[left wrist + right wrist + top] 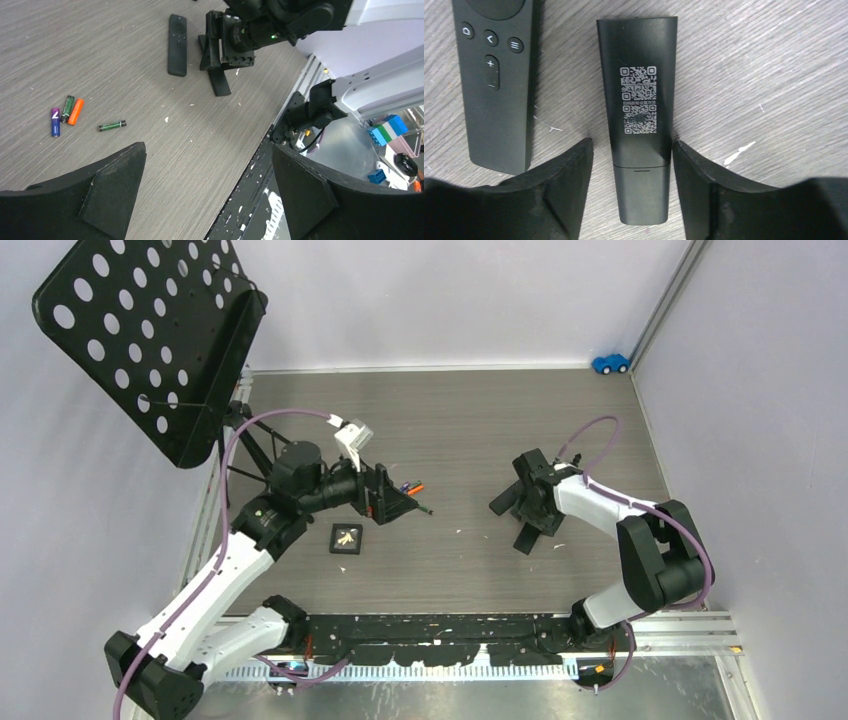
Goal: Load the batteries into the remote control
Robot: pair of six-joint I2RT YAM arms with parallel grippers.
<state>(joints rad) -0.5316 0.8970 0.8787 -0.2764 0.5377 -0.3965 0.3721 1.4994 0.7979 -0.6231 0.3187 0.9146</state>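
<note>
1. Table (470,410): 1, grey wood-grain.
2. Perforated black panel (150,340): 1, tilted on a stand at far-left corner.
3. Grippers: 2.
   - left gripper (207,165): fingers spread wide, nothing btwn them, hangs over bare table near the batteries.
   - right gripper (631,150): fingers spread either side of the face-down remote, low to table. Clear gap on one side; other finger at the remote's edge, can't tell if touching.
4. Remotes: 2, black, side by side, mid-right of table.
   - face-down remote (639,115): QR codes on back.
   - face-up remote (496,75): buttons showing, just beside it, outside the fingers.
5. Black square plate (347,538): 1, gold mark on it, beside left arm.
6. Blue toy car (610,363): 1, far-right corner.
7. Batteries: 4, all loose on table, well apart from both remotes.
   - Cluster of 3: blue-purple battery (55,121), dark green battery (67,109), orange battery (76,111).
   - second dark green battery (111,125): alone, near cluster.
</note>
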